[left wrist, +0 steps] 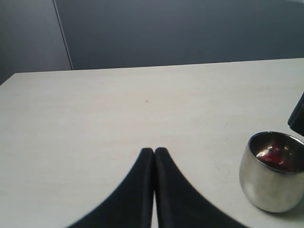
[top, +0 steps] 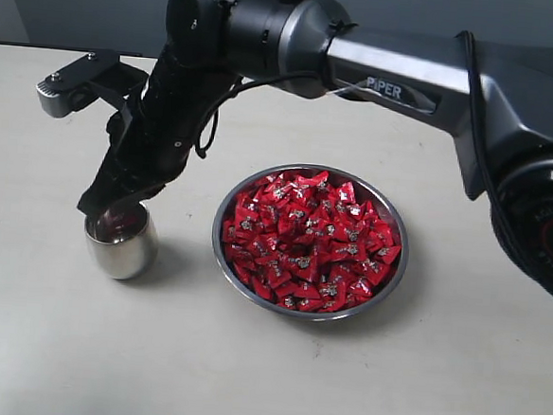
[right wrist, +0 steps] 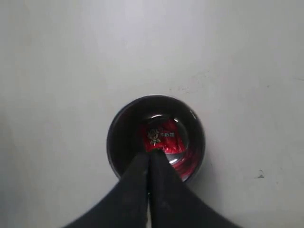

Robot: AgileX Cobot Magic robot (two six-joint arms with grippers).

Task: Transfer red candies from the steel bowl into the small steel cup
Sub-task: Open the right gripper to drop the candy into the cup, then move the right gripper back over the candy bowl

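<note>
The steel bowl (top: 400, 266) sits mid-table, heaped with red candies (top: 307, 243). To its left stands the small steel cup (top: 120, 246), also visible in the left wrist view (left wrist: 273, 185) and from above in the right wrist view (right wrist: 119, 124). A red candy (right wrist: 162, 136) lies loose inside the cup. My right gripper (top: 115, 211) reaches across the bowl and hangs just over the cup's mouth; its fingertips (right wrist: 150, 153) are pressed together with nothing between them. My left gripper (left wrist: 154, 150) is shut and empty, held well above bare table to one side of the cup.
The pale table top (top: 77, 346) stretches around both vessels. The right arm's long body (top: 399, 78) passes above the back of the bowl. A dark wall (left wrist: 180, 33) runs behind the table's far edge.
</note>
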